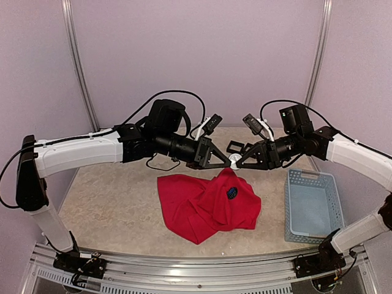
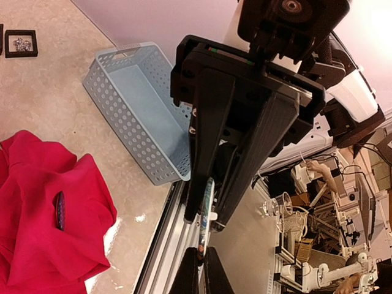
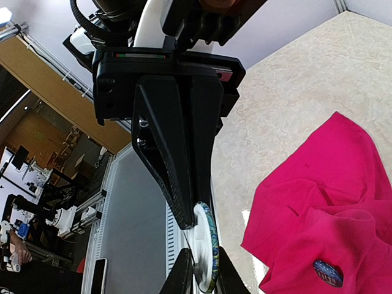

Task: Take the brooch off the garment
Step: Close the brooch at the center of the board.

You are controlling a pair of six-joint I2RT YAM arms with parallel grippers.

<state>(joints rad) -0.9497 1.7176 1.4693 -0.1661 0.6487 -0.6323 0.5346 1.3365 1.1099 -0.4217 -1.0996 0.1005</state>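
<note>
Our bright red garment (image 1: 202,205) lies crumpled on the bench (image 1: 110,202), a dark blue oval brooch (image 1: 232,193) on top. Above it, the left hand (image 1: 227,160) clenches a white disc (image 3: 207,245). We cannot tell whether the right hand (image 1: 240,163) grips it.

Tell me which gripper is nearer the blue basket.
Right. Both meet on a white disc above the garment; the right gripper sits toward the basket, the left gripper away from it.

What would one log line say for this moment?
left pincer: shut on round badge, midair | right pincer: tips flank it, grip unclear | garment: crumpled on table, blue brooch attached
</note>
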